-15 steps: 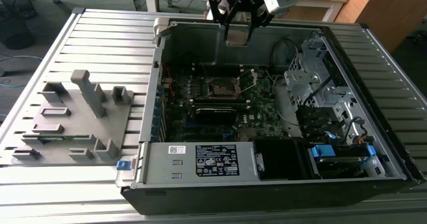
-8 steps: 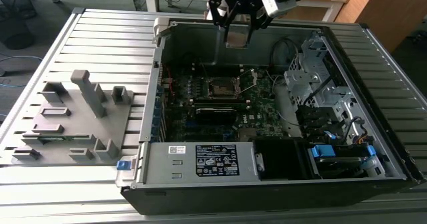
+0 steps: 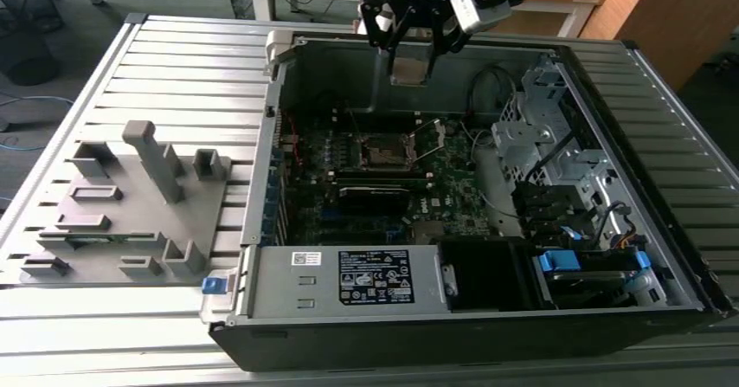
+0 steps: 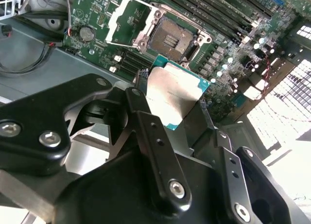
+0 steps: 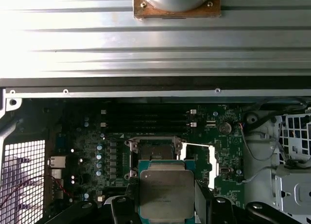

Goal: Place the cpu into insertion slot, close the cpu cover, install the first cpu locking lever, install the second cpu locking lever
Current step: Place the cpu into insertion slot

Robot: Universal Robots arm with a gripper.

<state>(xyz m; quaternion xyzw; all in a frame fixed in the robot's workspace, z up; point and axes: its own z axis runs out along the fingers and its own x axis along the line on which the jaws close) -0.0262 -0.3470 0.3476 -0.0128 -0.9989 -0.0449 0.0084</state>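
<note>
My gripper (image 3: 410, 65) hangs above the back of the open computer case, shut on the cpu (image 3: 410, 68), a flat square chip with a dull silver top. In both wrist views the cpu (image 4: 177, 90) (image 5: 166, 190) sits between the black fingers (image 4: 146, 122) (image 5: 127, 204), held by two opposite edges. Below it on the green motherboard lies the insertion slot (image 3: 385, 151) (image 4: 174, 37) (image 5: 154, 154), square with a dark centre and nothing in it. The cpu cover (image 4: 125, 21) (image 5: 200, 161), a thin silver frame, stands swung open beside the slot.
A power supply box (image 3: 375, 276) with a white label fills the case's near side. A long black card (image 3: 372, 198) lies just in front of the slot. Metal drive cages (image 3: 543, 140) and cables stand at the exterior view's right. A grey fixture (image 3: 127, 205) rests outside the case.
</note>
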